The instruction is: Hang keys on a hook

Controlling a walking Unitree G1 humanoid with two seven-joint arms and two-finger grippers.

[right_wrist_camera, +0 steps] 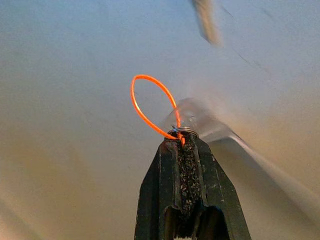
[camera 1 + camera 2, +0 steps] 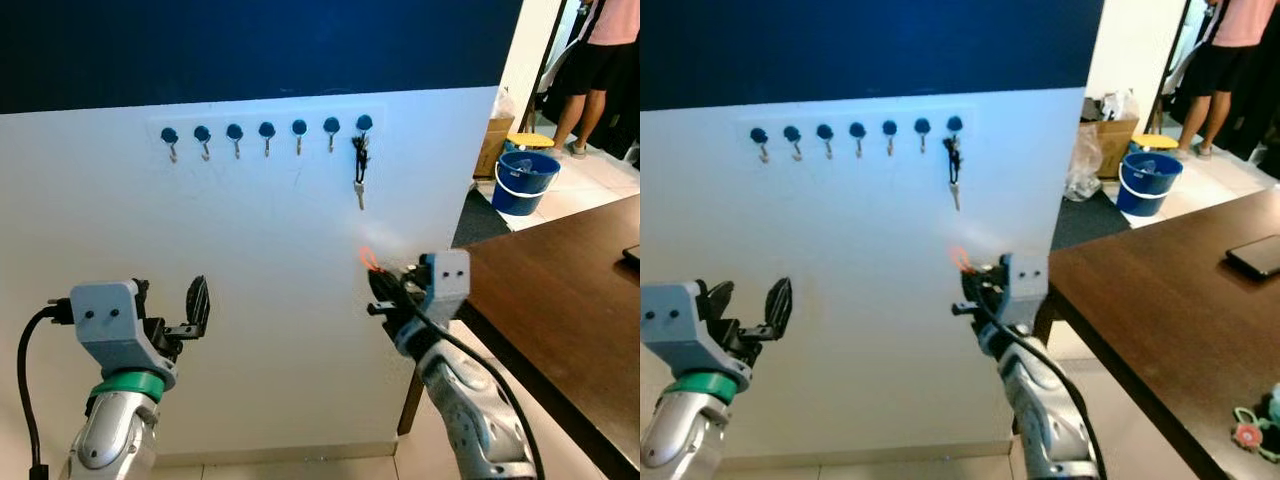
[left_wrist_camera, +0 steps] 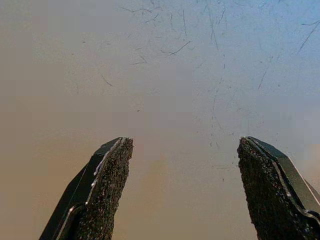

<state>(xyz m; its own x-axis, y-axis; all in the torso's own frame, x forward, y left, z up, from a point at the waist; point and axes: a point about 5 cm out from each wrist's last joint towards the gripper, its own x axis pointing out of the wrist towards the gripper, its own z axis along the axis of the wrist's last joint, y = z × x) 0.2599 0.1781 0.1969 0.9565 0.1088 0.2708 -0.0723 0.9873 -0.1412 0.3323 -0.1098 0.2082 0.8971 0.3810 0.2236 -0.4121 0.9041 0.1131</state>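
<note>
Since the right gripper (image 1: 181, 142) pinches only the key ring with its fingers closed, the orange loop (image 1: 152, 107) standing free ahead is floppy; it may miss a hook (image 2: 331, 130) or snag the keys already hanging (image 2: 359, 172) on the end one. The right wrist view shows that pinch up close; head views show the hook row on the white wall (image 2: 260, 260). Left gripper (image 2: 185, 310) hangs open, idle.

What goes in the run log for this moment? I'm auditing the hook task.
right gripper: shut on orange key loop, below hooks | left gripper: open, idle | far-right hook: holds keys
</note>
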